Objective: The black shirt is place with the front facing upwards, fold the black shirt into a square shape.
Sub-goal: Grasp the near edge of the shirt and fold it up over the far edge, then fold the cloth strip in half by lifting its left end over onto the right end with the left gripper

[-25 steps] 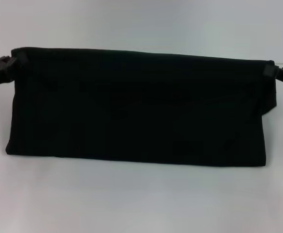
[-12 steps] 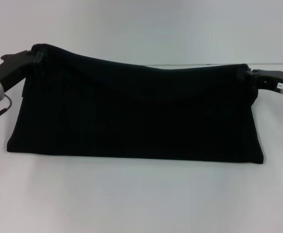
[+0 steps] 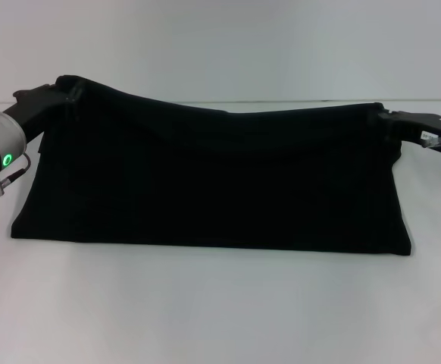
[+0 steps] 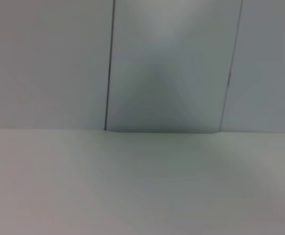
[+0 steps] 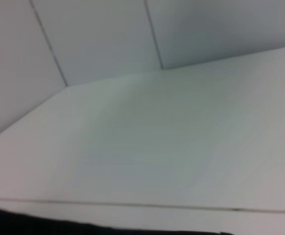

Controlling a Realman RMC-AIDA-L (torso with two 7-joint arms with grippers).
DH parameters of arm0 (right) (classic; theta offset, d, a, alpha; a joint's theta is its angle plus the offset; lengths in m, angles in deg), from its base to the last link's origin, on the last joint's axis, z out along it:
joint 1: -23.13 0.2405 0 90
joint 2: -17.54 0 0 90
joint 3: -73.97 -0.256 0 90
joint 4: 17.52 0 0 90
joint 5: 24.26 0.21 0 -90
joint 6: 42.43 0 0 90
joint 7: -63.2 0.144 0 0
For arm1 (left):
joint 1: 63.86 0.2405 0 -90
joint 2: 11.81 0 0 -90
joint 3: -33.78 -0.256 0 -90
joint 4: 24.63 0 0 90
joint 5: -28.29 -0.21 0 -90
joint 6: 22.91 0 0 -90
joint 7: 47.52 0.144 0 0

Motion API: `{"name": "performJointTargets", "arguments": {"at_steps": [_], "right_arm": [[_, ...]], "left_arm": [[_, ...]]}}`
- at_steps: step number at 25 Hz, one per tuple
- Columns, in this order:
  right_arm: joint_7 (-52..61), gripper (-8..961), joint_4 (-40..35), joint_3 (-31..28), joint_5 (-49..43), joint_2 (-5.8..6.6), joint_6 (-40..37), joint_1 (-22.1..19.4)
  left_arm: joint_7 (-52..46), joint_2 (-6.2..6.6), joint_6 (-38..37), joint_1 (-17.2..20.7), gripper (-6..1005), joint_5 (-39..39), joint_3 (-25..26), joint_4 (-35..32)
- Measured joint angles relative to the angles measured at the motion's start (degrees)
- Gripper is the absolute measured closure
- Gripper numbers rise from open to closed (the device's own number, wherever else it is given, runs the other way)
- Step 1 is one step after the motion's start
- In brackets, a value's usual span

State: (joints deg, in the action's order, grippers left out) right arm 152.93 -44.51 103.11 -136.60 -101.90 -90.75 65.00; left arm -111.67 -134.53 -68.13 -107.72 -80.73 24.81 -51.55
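Two grippers hold the black shirt (image 3: 213, 182) by its far edge, one at each end. The left gripper (image 3: 63, 91) is closed on the far-left corner of the cloth and the right gripper (image 3: 383, 115) is closed on the far-right corner, so the far edge hangs lifted between them and sags a little in the middle, higher on the left side. The shirt is already folded into a long band; its long axis runs left to right across the middle of the white tabletop (image 3: 220, 311), and its near edge lies flat on the surface. No print or label shows. Neither wrist view shows fingers; the right wrist view catches only a dark strip of cloth at its border.

The coming move, as I judge it, turns on this: the resting near edge lies toward the robot from both grippers, and the lifted edge is to be let go about where it is, both grippers opening.
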Motion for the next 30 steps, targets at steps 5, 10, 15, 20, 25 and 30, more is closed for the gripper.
{"name": "performJointTargets", "arguments": {"at_steps": [5,10,15,20,25,30], "right_arm": [[-1.18,827,0.11,-0.18,2.17,0.22,0.57,-1.19],[-1.23,644,0.28,-0.19,2.51,0.30,2.03,-2.09],[-2.43,463,-0.27,-0.25,7.07,0.48,0.82,-5.03],[-13.56,351,0.11,-1.48,22.82,0.73,-10.47,-11.54],[-26.09,240,3.90,-3.97,37.65,0.23,-23.56,-17.04],[-27.53,76,4.65,-3.28,38.11,0.65,-27.42,-17.15]], "left_arm": [[-0.13,-0.21,0.22,1.14,817,2.29,0.20,-0.30],[-0.62,0.17,0.10,2.35,620,5.71,-0.14,-0.51],[-6.43,0.23,-0.35,3.47,456,4.44,-2.12,-2.10],[-30.88,0.22,-10.18,9.09,356,-3.37,-12.12,-13.44],[-52.61,2.81,-27.71,11.09,359,-15.79,-12.56,-22.87],[-67.47,5.50,-40.44,10.05,361,-28.05,-9.80,-28.24]]}}
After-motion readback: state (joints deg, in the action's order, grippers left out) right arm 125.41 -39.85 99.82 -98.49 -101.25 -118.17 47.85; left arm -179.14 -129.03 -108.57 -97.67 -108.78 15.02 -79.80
